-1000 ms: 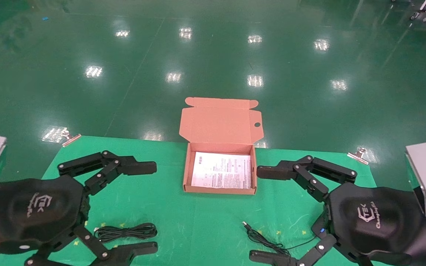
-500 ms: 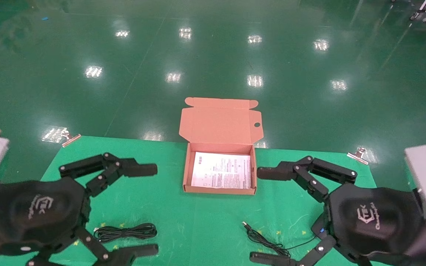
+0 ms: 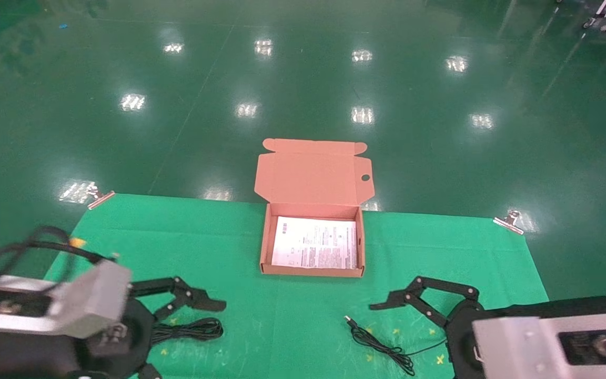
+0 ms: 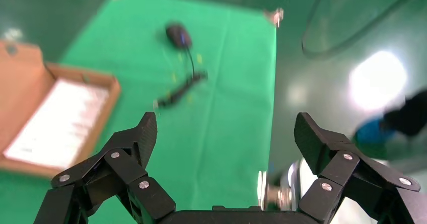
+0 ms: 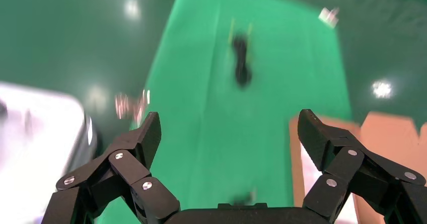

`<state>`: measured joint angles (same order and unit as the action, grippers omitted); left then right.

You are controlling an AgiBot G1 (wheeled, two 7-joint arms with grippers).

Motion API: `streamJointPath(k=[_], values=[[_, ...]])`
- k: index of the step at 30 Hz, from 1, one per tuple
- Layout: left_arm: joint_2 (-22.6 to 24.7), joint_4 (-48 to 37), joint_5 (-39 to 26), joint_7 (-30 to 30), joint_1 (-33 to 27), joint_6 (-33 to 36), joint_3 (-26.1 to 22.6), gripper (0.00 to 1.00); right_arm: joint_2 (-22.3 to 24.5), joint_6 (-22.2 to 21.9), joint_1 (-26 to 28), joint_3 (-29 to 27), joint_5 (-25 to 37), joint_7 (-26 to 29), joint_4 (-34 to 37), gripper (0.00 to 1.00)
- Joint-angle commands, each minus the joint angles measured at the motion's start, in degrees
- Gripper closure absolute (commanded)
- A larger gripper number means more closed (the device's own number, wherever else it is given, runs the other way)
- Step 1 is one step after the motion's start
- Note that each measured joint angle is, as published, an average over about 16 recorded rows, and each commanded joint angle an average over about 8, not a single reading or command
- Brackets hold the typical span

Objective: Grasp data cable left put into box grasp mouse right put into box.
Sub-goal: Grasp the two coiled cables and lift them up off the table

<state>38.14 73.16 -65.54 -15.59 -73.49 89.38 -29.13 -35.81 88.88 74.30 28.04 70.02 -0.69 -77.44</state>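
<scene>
Data cable (image 3: 186, 330) coiled lower left on green tabletop (image 3: 303, 316) | left pincer (image 4: 224, 141) wide open beside it | mouse (image 4: 178, 34) hidden in head view; its cord (image 3: 379, 345) lower right | right pincer (image 5: 229, 136) wide open | box (image 3: 312, 247) open, centre, holding white sheet (image 3: 315, 243).

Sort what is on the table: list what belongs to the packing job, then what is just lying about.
Belongs to the job:
- data cable, coiled on the mat by the open left gripper
- mouse, its cord lying by the open right gripper
- box, lid open, printed sheet inside

Just lying about:
- green mat
- metal clips at the mat's far corners
</scene>
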Motion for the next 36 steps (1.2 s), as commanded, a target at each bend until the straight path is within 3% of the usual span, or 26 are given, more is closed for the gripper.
streamJointPath(k=[1,10,19,26,36], values=[[0.9,-0.4,-3.1,-0.8,-1.9,0.7,-1.9,0.0,-0.4,0.4,2.1,2.3,4.2,-2.2,-0.2,0.0],[7.4,-1.3,-22.9,1.2,-9.0,-0.3,-14.3,0.0,-5.7,-1.6,7.0,13.4,23.3,-7.6,-0.2,0.0],[13.1,-7.4,-37.6,2.8,-9.4,-6.2,-20.3,0.0,-10.6,-7.5,5.2,18.4,36.0,-5.7,0.3,0.0],[16.3,-13.5,-42.5,1.7,-9.0,-10.9,-21.5,0.0,-13.3,-12.7,3.0,19.5,42.5,-0.9,1.7,0.0],[21.5,-30.2,-41.7,2.3,-10.0,-15.5,-20.4,0.0,-17.8,-17.1,1.7,19.2,44.7,4.9,9.1,0.0]])
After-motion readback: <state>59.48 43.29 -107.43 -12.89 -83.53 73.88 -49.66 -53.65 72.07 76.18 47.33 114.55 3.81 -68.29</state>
